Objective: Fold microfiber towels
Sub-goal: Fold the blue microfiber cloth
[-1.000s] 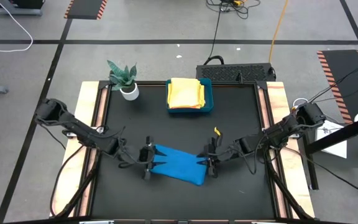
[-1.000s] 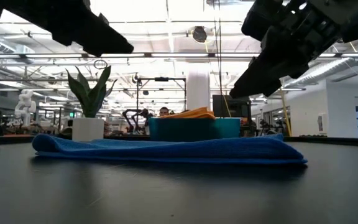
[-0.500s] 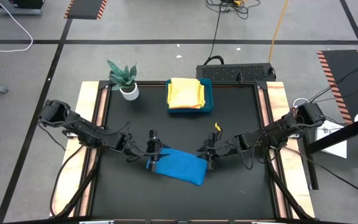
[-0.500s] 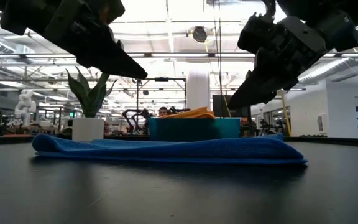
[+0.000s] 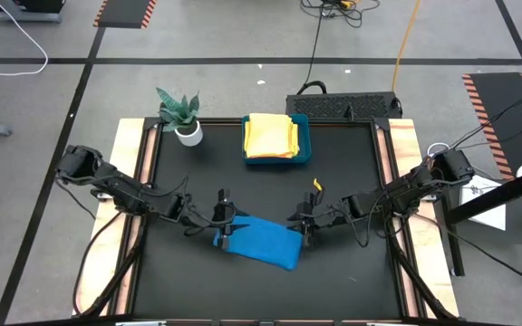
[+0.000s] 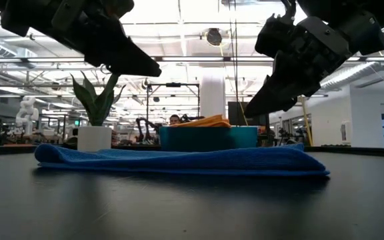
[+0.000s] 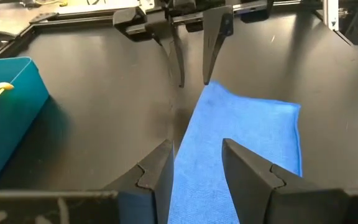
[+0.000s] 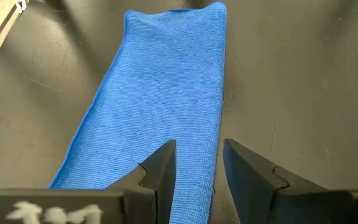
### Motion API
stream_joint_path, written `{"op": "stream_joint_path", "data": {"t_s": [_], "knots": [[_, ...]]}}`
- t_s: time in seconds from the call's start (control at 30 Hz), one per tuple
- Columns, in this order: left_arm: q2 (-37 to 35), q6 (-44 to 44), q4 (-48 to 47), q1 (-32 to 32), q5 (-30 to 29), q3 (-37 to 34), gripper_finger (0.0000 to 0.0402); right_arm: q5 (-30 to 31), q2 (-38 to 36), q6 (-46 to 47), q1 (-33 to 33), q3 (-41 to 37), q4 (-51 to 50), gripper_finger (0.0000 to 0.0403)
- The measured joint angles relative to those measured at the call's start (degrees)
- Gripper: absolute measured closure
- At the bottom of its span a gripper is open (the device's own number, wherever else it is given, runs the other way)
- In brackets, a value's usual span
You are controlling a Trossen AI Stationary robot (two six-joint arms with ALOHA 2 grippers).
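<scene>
At lower centre of the high view, a folded blue microfiber towel (image 5: 260,239) lies flat on the black table (image 5: 352,163), with the left gripper (image 5: 224,225) above its left end and the right gripper (image 5: 303,227) above its right end. Both grippers have their fingers apart and hold nothing. At upper centre, a teal tray (image 5: 303,142) holds yellow towels (image 5: 271,135), with a potted plant (image 5: 182,116) to its left.

Potted plant (image 5: 180,116) at table's (image 5: 352,163) far left; teal tray (image 5: 304,149) beside it.
</scene>
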Motion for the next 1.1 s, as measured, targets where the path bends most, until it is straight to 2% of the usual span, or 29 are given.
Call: {"op": "stream_joint_path", "data": {"t_s": [0.53, 0.7, 1.1], "knots": [[0.0, -0.7, -1.2, -0.5, 0.2, 0.0, 0.0266, -0.3, 0.0, 1.3, -0.1, 0.0, -0.4, 0.0279], [0.0, -0.7, -1.2, -0.5, 0.0, 0.0, 0.0266, -3.2, 0.0, 7.1, -1.0, 0.0, -2.6, 0.0279], [0.0, -0.7, -1.1, -0.5, -0.3, 0.0, 0.0266, -10.6, 0.0, 13.1, -3.2, 0.0, -8.7, 0.0279]]}}
